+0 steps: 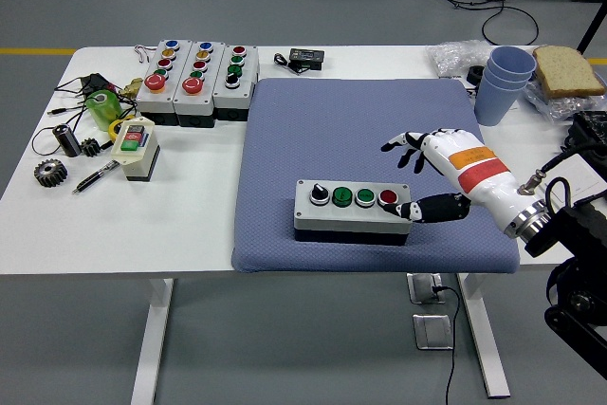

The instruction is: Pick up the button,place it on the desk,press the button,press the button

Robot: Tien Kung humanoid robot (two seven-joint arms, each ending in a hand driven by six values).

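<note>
The right hand (429, 174), fingers spread and holding nothing, hovers beside the button box (352, 211) on the blue mat (303, 130).

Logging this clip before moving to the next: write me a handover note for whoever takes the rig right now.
Right hand: open, holding nothing, just right of the grey four-control button box, thumb near its red button end.
Left hand: not in view.
Box sits flat on the blue-grey mat, on the white table.
Done: box placed on the mat.
Left: presses cannot be confirmed from this frame; check before pressing again.
</note>
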